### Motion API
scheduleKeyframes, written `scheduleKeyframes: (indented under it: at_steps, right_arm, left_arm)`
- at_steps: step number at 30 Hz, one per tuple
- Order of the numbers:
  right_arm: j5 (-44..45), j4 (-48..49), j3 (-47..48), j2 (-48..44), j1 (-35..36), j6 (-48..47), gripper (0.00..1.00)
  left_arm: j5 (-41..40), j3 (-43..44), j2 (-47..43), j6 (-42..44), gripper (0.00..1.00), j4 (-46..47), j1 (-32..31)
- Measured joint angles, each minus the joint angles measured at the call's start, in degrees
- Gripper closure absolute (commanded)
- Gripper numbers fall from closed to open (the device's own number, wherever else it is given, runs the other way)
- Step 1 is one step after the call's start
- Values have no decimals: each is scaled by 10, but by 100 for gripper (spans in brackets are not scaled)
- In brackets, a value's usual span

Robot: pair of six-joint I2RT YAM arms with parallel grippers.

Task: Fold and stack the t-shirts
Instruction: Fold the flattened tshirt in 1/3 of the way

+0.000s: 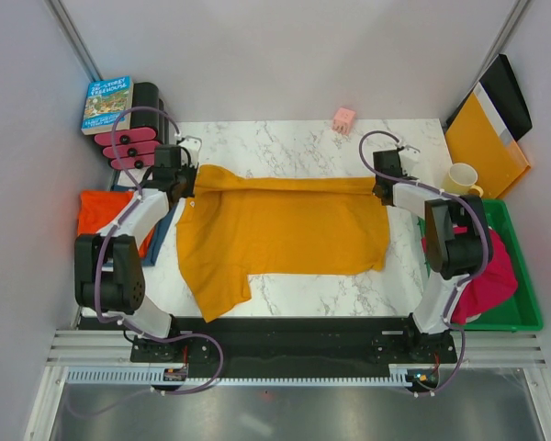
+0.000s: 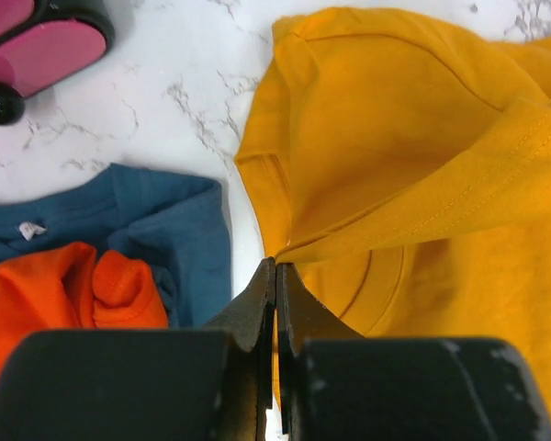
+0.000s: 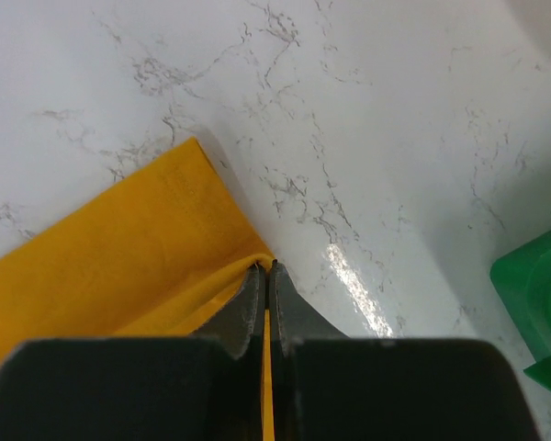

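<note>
The mustard-yellow t-shirt [image 1: 275,231] lies spread on the marble table, its far edge lifted into a fold between both grippers. My left gripper [image 1: 191,181] is shut on the shirt's left end [image 2: 395,184], near the collar. My right gripper [image 1: 382,188] is shut on the shirt's right end [image 3: 147,257]. The red-orange t-shirt [image 1: 106,213] and the dusty blue t-shirt [image 1: 163,234] lie bunched at the table's left edge; both show in the left wrist view, red-orange [image 2: 64,294] and blue [image 2: 147,216]. The magenta-pink t-shirt [image 1: 489,276] lies in the green bin.
A green bin [image 1: 523,303] stands at the right, with a cream mug [image 1: 461,177] and a yellow-orange folder [image 1: 485,142] behind it. A pink block [image 1: 344,118] sits at the far edge. A book [image 1: 107,103] and pink-padded device [image 1: 129,147] are at far left.
</note>
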Motion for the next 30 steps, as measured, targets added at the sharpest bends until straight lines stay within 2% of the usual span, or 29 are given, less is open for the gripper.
scheduleKeyframes:
  at_steps: [7, 30]
  right_arm:
    - [1, -20, 15, 28, 0, 5, 100]
    - [0, -64, 20, 30, 0, 22, 100]
  left_arm:
    - [16, -38, -8, 1, 98, -19, 1]
    - [37, -33, 67, 29, 98, -93, 3]
